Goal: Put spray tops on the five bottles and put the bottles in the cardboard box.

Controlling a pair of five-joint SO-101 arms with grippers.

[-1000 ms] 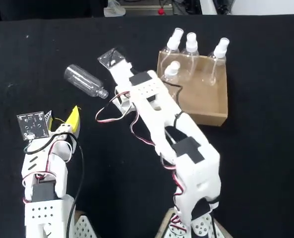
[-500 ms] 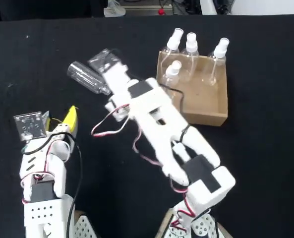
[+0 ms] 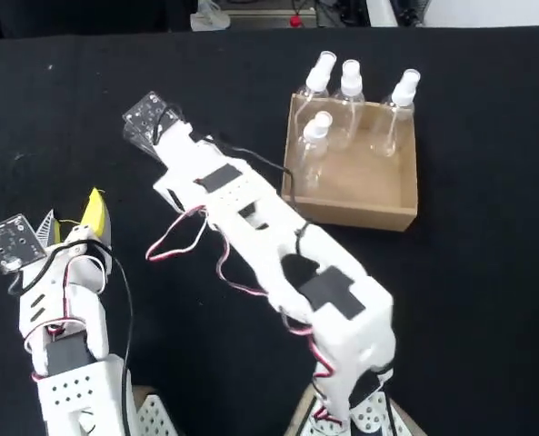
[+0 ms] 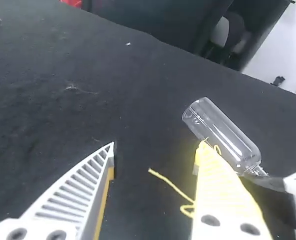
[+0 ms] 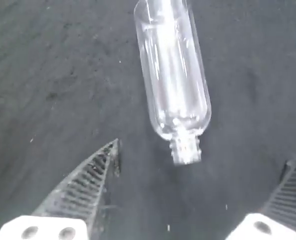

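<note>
A clear bottle point(image 5: 172, 75) without a spray top lies on its side on the black table, its threaded neck point(image 5: 185, 147) pointing toward my right gripper point(image 5: 203, 155). That gripper is open, its fingers spread on either side of the neck and just short of it. In the high view the right gripper point(image 3: 148, 120) covers the bottle. My left gripper point(image 4: 156, 147) is open and empty at the near left point(image 3: 69, 213), with the same bottle point(image 4: 222, 132) lying beyond its yellow finger point(image 4: 217, 190). Several bottles with white spray tops point(image 3: 351, 77) stand in the cardboard box point(image 3: 355, 213).
The box sits at the back right, with its near right part free of bottles. The right arm point(image 3: 269, 245) stretches diagonally across the middle of the table. Bare black cloth point(image 3: 487, 300) lies to the right and at the far left.
The right arm has swung left, away from the box, and brought its open gripper over the lying bottle. The left arm has shifted left and slightly nearer.
</note>
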